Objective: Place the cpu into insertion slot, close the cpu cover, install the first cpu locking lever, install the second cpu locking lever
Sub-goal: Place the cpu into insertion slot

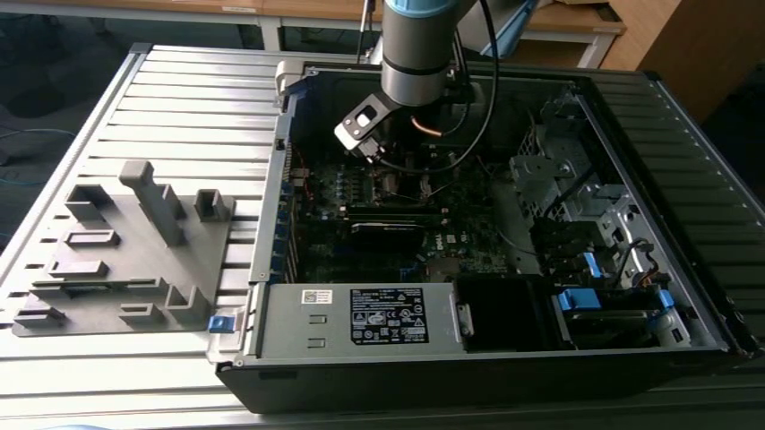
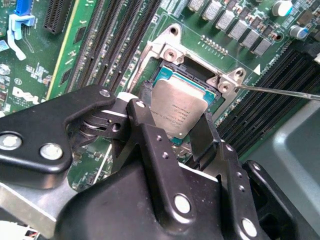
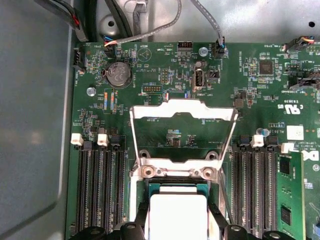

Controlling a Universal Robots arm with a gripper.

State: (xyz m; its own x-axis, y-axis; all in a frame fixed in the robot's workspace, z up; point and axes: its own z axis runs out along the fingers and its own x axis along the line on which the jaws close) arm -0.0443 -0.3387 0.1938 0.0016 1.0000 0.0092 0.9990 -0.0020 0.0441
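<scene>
In the second wrist view the cpu [image 2: 177, 106], a flat silver-grey square, sits tilted between my two black fingers [image 2: 145, 125], just over the insertion slot [image 2: 167, 76]. My gripper [image 2: 176, 120] is shut on the chip's opposite edges. In the first wrist view the cpu [image 3: 177, 214] lies between the fingers of the gripper [image 3: 178, 226], over the socket. The cpu cover [image 3: 182, 110], a thin silvery frame, stands swung open beyond its hinge [image 3: 180, 172]. A thin locking lever [image 2: 280, 93] sticks out sideways from the socket. In the exterior view the arm [image 1: 418, 54] reaches down into the case onto the motherboard [image 1: 395, 233].
Black memory slots [image 3: 100, 185] flank the socket on both sides, with a memory module [image 3: 289, 195] standing nearby. Cables [image 1: 460, 134] hang by the wrist. A grey fixture plate [image 1: 132, 251] lies at the exterior view's left, outside the case. The power supply [image 1: 382, 318] and drive cage [image 1: 574, 197] border the board.
</scene>
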